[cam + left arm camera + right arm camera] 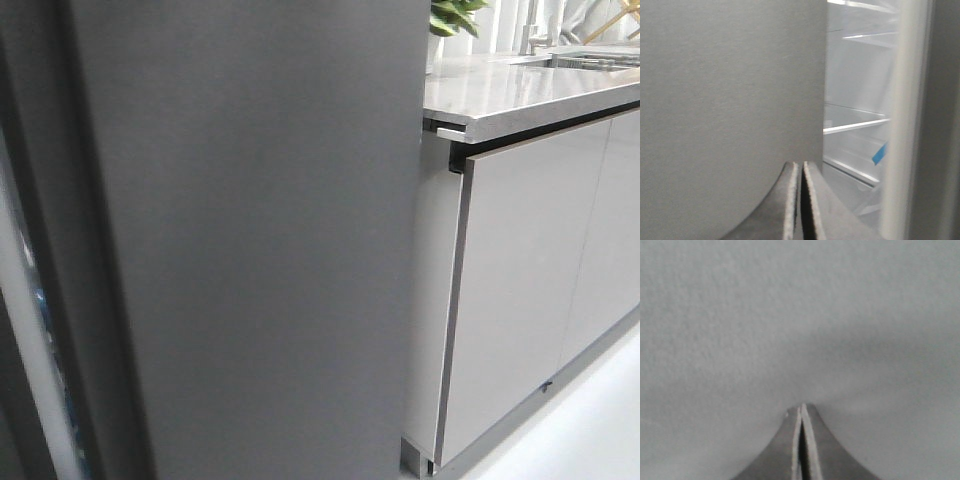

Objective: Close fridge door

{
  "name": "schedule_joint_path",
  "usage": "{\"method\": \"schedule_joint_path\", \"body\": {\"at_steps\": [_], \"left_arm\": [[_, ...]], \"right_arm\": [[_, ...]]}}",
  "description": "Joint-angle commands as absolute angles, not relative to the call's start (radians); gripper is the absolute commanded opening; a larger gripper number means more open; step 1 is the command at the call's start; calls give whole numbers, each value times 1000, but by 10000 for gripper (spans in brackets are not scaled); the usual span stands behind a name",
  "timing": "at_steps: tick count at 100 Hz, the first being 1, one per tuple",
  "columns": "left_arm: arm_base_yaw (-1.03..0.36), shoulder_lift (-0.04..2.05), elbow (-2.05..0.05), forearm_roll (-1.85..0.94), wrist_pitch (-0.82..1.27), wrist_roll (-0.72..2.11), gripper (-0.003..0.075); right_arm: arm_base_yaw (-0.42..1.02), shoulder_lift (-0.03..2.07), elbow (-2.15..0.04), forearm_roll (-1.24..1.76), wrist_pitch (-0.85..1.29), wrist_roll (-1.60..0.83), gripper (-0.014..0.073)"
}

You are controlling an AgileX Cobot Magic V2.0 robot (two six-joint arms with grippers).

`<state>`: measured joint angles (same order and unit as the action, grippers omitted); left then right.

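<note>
- Closed fingers fill the near edge of both wrist views: our right gripper (801, 440) has its jaws pressed together on nothing, tips at or almost at a matte grey surface that takes up the whole right wrist picture.
- We read that surface as the outer face of the fridge door (250, 240), and the closed, pointed pose as a way to push with a blunt tip rather than to grasp.
- Our left gripper (800, 200) is likewise closed and empty, set near the door's free edge. We judge that this placement gives more leverage than a spot near the hinge side would.
- From the front, the door stands as a dark grey slab across most of the frame, just beside the pale glossy cabinet fronts (530, 280) and the countertop (520, 95). Neither arm shows in this view.
- The left wrist view shows that the door is not yet shut: past its edge we see the white interior, clear shelves (855, 125) and a strip of blue tape (880, 153).
- At the front view's left margin a pale strip with bluish flecks appears; we cannot tell what it is.
- Whether either tip actually touches the door, we cannot tell from these pictures.
</note>
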<state>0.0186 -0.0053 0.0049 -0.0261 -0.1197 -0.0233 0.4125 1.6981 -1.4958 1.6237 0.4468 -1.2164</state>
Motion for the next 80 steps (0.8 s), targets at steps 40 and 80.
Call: {"method": "schedule_joint_path", "body": {"at_steps": [40, 80], "left_arm": [[21, -13, 40, -30, -197, -25, -20], [21, -13, 40, -30, -197, -25, -20]], "right_arm": [[514, 1813, -1713, 1463, 298, -1230, -73], [536, 1902, -1835, 1403, 288, -1230, -73]]}}
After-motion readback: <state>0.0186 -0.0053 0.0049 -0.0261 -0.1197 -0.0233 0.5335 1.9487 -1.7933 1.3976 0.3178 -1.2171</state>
